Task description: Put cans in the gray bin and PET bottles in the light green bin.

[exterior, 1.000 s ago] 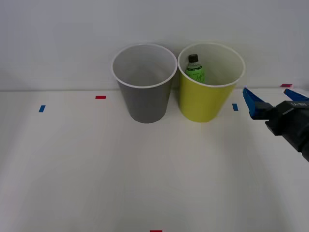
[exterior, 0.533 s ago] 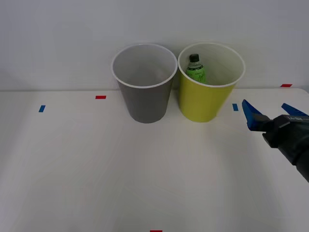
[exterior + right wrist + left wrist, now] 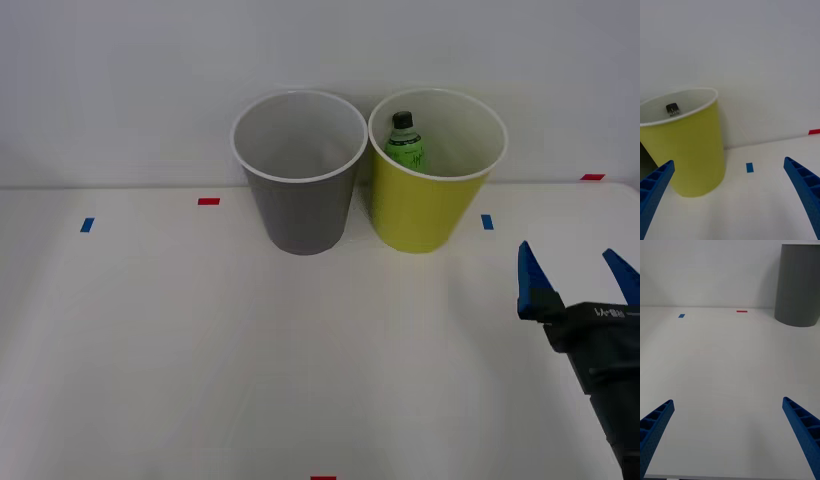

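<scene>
The PET bottle (image 3: 404, 143) stands upright inside the light green bin (image 3: 432, 205), upper centre-right of the front view, its black cap below the white rim and its long axis vertical. In the right wrist view only the cap (image 3: 672, 108) peeks over the rim of that bin (image 3: 692, 157). The gray bin (image 3: 298, 200) stands just beside it, toward the frame's left, with nothing visible inside.

The right hand (image 3: 577, 272) sits at the lower right of the front view, above the bench (image 3: 200, 340), fingers spread and holding nothing, well apart from both bins. The bottle lies up and to the left of it.

The left hand (image 3: 728, 435) is likewise released, facing bare bench, with the gray bin (image 3: 797, 285) at the upper right.

No can is in sight, so sorting looks finished.
</scene>
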`<state>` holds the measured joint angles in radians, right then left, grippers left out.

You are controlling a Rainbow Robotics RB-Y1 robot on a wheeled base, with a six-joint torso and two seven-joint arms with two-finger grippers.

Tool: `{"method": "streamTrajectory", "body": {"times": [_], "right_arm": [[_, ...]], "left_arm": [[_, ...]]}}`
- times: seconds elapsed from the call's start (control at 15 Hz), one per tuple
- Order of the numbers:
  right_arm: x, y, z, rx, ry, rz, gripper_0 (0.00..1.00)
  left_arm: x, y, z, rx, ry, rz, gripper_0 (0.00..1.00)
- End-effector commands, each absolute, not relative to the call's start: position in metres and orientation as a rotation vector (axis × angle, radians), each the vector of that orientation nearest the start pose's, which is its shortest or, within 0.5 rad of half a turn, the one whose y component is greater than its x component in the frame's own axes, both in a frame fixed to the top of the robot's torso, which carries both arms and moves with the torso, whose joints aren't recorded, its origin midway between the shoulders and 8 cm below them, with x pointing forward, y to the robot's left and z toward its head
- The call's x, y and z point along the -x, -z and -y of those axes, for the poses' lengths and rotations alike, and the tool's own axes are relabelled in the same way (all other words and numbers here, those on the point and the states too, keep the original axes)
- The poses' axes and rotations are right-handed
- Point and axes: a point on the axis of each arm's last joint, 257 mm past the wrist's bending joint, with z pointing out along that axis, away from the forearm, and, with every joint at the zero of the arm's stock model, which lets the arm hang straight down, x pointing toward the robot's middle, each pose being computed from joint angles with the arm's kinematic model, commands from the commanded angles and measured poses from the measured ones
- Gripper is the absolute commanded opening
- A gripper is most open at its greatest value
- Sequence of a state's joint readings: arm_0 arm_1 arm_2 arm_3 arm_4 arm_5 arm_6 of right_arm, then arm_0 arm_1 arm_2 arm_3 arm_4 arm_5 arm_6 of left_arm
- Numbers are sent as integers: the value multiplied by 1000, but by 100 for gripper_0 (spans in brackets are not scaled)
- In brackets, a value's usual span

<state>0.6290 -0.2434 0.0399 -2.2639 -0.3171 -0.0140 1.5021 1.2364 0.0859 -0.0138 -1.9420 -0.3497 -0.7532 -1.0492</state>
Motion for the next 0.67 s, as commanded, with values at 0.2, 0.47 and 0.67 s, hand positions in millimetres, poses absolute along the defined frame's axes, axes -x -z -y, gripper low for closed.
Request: {"method": "streamTrajectory", "body": {"times": [0.2, 0.47, 0.67], "right_arm": [[-320, 206, 307, -119, 6, -1540, 100], [-280, 228, 307, -95, 92, -1597, 100], [-248, 245, 296, -121, 80, -1650, 100]], "left_arm": [[-155, 283, -287, 66, 5, -1690, 100], [-155, 283, -287, 66, 5, -1690, 100], [-155, 283, -287, 66, 5, -1690, 100]]}}
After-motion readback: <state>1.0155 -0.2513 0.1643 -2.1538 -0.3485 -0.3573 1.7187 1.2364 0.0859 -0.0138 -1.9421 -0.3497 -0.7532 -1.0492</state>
